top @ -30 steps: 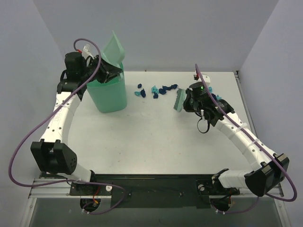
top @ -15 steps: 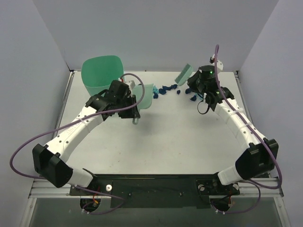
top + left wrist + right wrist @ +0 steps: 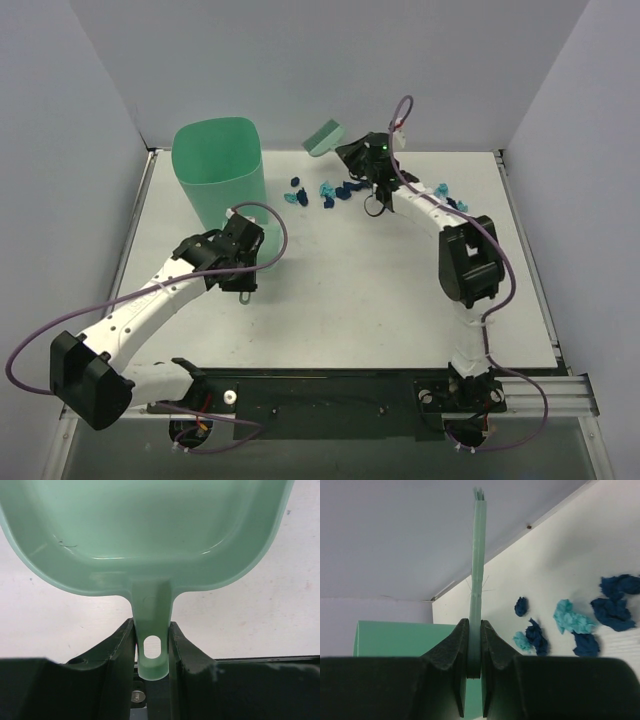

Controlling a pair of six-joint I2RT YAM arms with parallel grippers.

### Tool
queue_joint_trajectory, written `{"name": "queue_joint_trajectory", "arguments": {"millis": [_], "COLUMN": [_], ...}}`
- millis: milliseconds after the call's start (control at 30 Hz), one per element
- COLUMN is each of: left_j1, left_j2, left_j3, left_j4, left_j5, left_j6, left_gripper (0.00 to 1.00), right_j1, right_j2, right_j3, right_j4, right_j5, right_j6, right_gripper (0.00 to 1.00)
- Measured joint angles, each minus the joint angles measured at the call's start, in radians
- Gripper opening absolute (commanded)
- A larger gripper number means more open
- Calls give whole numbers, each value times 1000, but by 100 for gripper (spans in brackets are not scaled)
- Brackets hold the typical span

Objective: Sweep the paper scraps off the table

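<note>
Scraps first: the paper scraps (image 3: 330, 190) lie in a loose row close to the far edge of the table (image 3: 350, 310), about mid-width. The row's long axis runs parallel to that edge. A smaller group sits nearer the far right corner, on the other side of my right forearm. All that I can see are on the tabletop, and none is in the pan.

Right gripper (image 3: 362, 152) is closed on the flat handle of the brush (image 3: 323, 137), which the wrist view shows edge-on between the fingers. The brush is held raised over the far edge and extends leftward from the gripper. The main row lies just to its near side and lower, beside the blade and not under it.

Left gripper (image 3: 152, 647) is clamped on the handle of the dustpan (image 3: 150, 530), with the pan mouth facing away from the wrist. It sits in the left half of the table, on the near side of the bin (image 3: 218, 170), well apart from the row. Whether the pan's lip touches the surface I cannot tell, because the arm hides it from above.

Judgement: the right arm is much the nearer. The coming stroke turns on lowering the brush on the far side of the row and drawing along its length toward the left, where the pan must first be brought close.
</note>
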Motion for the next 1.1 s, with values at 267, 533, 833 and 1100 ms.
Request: {"name": "queue_joint_trajectory", "arguments": {"millis": [267,533,833,1100], "left_j1": [-1,-1,-1,-1], "left_j2": [1,25,66,106], "left_j3": [-52,-51,-43,-22], "left_j4": [-16,-16,-16,-16], "left_j5": [-21,-21,-21,-25], "left_j6": [10,30,55,87], "left_gripper": [0,0,0,0], "right_j1": [84,92,88,94], "right_j2": [210,223,223,223], "right_j3": [122,43,14,-59], "right_j4": [93,112,98,99], "right_j5": [-7,3,-40,-90], "right_j6": [100,179,222,246], "right_gripper": [0,0,0,0]}}
